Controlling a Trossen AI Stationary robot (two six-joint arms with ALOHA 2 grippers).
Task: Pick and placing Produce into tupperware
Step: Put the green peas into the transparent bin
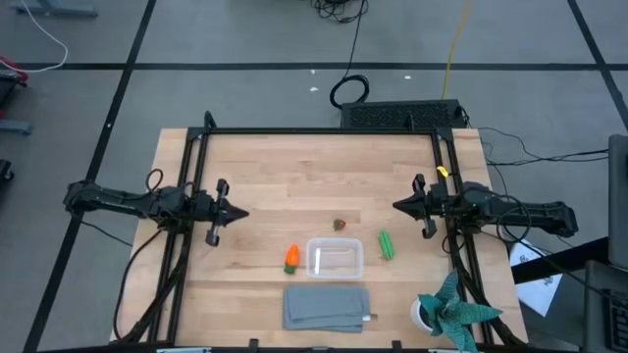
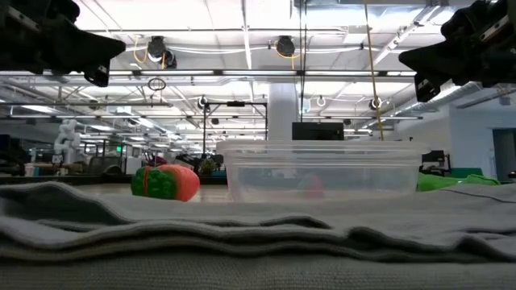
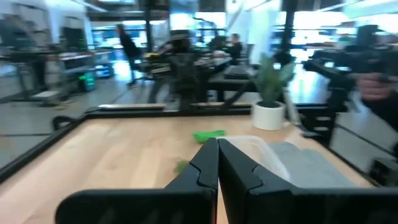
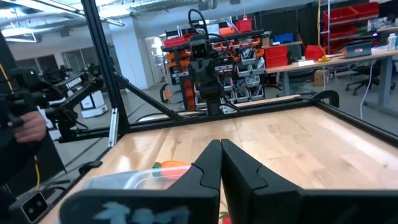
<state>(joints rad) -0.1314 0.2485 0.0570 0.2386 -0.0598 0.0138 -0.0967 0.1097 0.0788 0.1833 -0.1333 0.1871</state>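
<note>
Tupperware (image 1: 335, 259) mid-table between carrot (image 1: 291, 257) and pod (image 1: 387, 244), left gripper (image 1: 238, 213) and right gripper (image 1: 399, 205) closed, well apart.

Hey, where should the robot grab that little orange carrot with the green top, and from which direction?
Likely best from straight above, fingers closing across the orange body of the small orange toy carrot with green top. It lies flat on the wooden table, close beside the clear plastic rectangular container, so a sideways approach from that side looks blocked. The shut left hand is nearer.
</note>
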